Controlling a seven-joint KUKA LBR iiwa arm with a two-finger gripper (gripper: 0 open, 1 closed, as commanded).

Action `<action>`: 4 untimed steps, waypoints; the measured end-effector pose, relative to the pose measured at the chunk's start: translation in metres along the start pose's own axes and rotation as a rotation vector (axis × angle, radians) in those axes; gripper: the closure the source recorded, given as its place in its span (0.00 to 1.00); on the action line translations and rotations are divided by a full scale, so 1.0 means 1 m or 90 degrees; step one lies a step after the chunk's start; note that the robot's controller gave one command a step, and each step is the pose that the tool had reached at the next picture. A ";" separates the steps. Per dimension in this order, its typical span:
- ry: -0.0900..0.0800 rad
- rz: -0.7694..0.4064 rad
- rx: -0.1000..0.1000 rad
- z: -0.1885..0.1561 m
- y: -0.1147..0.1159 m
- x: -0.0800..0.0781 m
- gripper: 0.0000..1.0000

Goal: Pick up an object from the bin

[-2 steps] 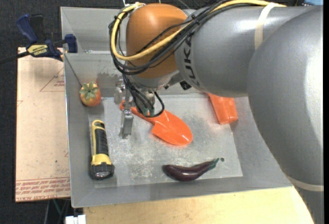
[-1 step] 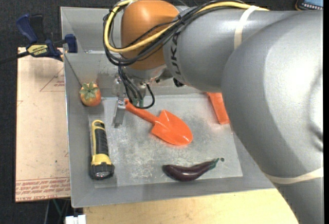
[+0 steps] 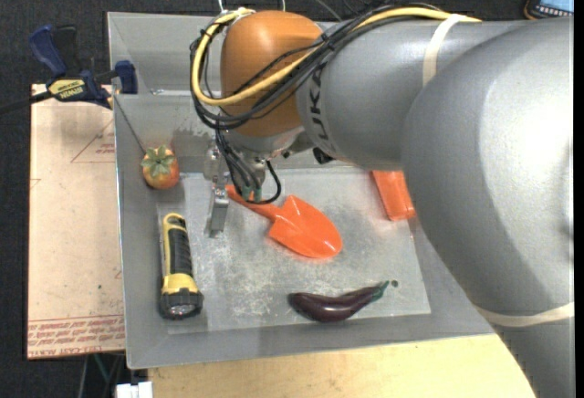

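Note:
My gripper [image 3: 216, 221] hangs below the arm's orange cover, low in the left half of the bin. Just to its right lies an orange toy shovel [image 3: 301, 225], handle end pointing up-left towards the gripper and blade towards the bin's middle. Whether the handle is touched I cannot tell. A yellow and black flashlight [image 3: 177, 267] lies lengthwise below-left of the gripper, near the left wall. A small red-orange toy tomato [image 3: 160, 168] with a green top sits up-left of it.
A dark purple toy eggplant [image 3: 336, 303] lies near the front wall. An orange block [image 3: 393, 195] rests at the right, partly under the arm. The large grey arm covers the bin's right and back parts.

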State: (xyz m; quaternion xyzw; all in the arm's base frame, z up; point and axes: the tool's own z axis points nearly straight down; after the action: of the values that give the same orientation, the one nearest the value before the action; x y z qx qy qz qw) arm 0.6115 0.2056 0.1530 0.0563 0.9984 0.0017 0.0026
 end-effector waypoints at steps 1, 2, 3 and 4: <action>0.001 -0.057 0.001 0.011 0.000 0.014 0.00; 0.000 -0.118 0.000 0.032 -0.039 0.005 0.00; -0.001 -0.009 -0.003 0.043 -0.022 -0.032 0.00; 0.002 -0.077 0.000 0.051 -0.119 -0.034 0.00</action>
State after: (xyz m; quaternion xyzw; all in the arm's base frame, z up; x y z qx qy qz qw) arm 0.6320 0.0835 0.1013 -0.0041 1.0000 0.0015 0.0014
